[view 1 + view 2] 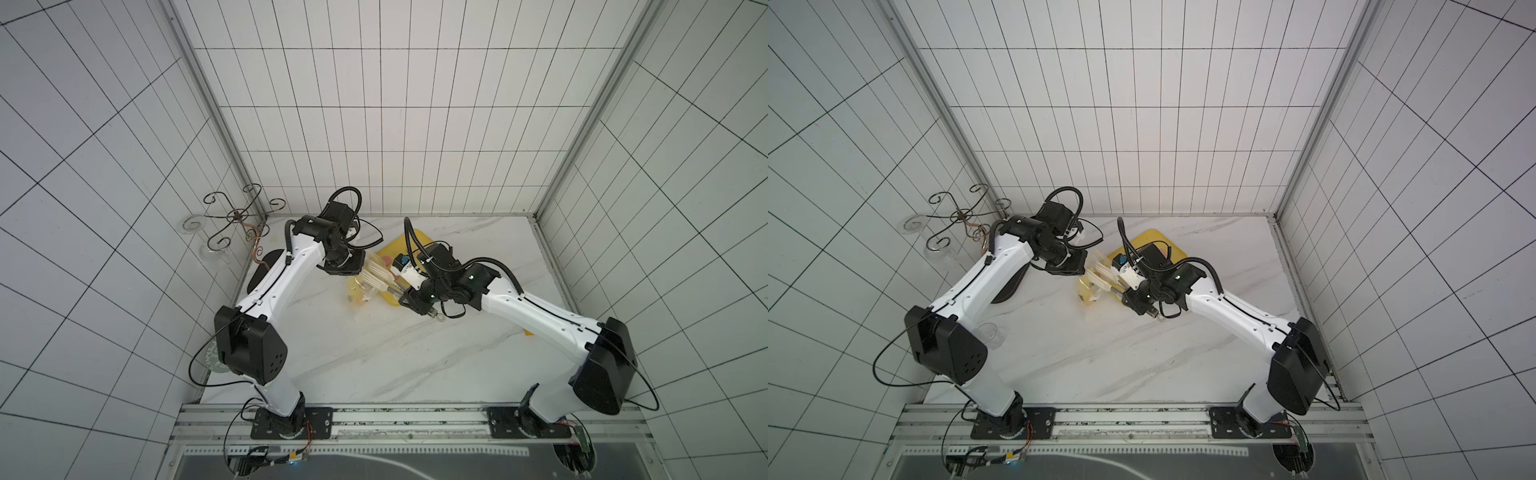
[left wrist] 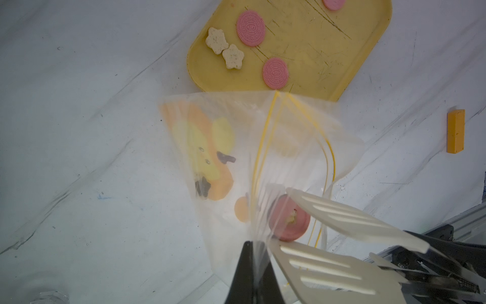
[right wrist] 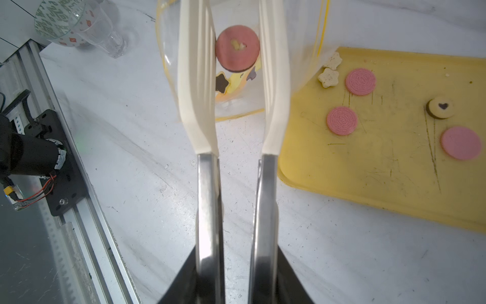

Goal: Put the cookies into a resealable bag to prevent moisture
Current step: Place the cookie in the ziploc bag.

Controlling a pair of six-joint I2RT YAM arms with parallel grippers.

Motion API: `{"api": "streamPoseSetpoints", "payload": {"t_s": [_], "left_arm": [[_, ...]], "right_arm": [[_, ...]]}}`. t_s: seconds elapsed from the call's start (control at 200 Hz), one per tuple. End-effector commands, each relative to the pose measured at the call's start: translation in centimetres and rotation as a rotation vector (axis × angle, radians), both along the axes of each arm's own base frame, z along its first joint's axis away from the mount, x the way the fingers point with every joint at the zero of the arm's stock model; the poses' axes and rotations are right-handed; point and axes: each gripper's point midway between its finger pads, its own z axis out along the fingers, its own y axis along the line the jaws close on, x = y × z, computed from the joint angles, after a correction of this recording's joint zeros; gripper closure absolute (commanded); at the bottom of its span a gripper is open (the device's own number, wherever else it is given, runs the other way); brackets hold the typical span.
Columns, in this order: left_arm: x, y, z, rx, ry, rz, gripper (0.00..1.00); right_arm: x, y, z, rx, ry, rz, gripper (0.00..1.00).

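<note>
The resealable bag (image 2: 210,147), clear with an orange-and-yellow print, hangs from my left gripper (image 2: 253,244), which is shut on its rim. My right gripper (image 3: 236,250) is shut on the steel arms of white-tipped tongs (image 3: 207,184). The tong tips reach into the bag's mouth (image 3: 236,110). A pink cookie (image 3: 237,48) with a cream blotch sits between the tips; whether it is still pinched I cannot tell. On the yellow tray (image 3: 368,171) lie three pink cookies (image 3: 341,120), two cream stars (image 3: 328,77) and a cream one with a dark heart (image 3: 441,106).
One drinking glass stands near the front rail (image 3: 65,184) on the left. A small orange block (image 2: 455,131) lies on the marble off to the right. A wire stand (image 1: 237,216) fills the back left corner.
</note>
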Motion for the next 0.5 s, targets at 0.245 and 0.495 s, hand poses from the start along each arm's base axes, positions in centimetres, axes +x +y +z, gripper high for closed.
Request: {"api": "streamPoseSetpoints", "payload": {"t_s": [0.245,0.495], "left_arm": [[-0.1,0.1,0.5,0.0,-0.028,-0.005,1.0],[0.4,0.8,-0.1,0.033,-0.025,0.01,1.0]], "right_arm": [[1.8,0.6,9.3,0.189,-0.147,-0.039,0.55],[2.1,-3.2,11.4,0.227,-0.164,-0.117,0.57]]}}
